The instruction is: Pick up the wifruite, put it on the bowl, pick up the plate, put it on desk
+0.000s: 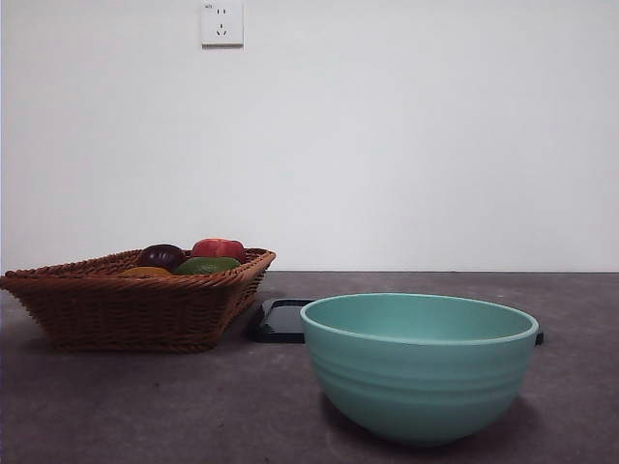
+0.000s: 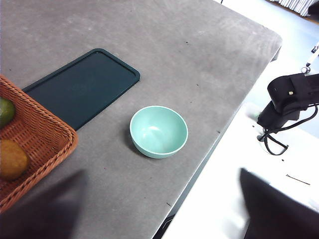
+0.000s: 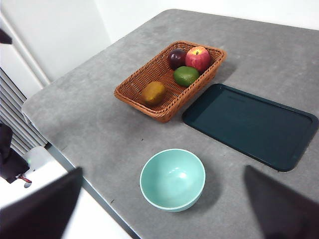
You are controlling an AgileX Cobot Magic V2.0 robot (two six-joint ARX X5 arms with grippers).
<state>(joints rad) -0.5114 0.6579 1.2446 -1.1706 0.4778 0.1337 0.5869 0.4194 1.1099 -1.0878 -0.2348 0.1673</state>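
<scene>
The orange-brown wifruite (image 3: 153, 92) lies in the brown wicker basket (image 3: 144, 79), next to a green fruit, a dark purple fruit and a red apple; it shows in the left wrist view (image 2: 11, 159) and as a sliver in the front view (image 1: 145, 273). The mint-teal bowl (image 1: 419, 365) stands empty on the grey desk (image 3: 99, 109), also in the left wrist view (image 2: 158, 131) and the right wrist view (image 3: 172, 179). The dark rectangular plate (image 3: 249, 124) lies flat beside the basket. My left gripper (image 2: 159, 209) and my right gripper (image 3: 164, 209) hang open, high above the desk, holding nothing.
The basket (image 1: 135, 300) stands at the left in the front view, with the dark plate (image 1: 282, 321) behind the bowl. The other arm's base (image 2: 289, 99) sits beyond the desk edge. A wall socket (image 1: 221, 24) is on the back wall.
</scene>
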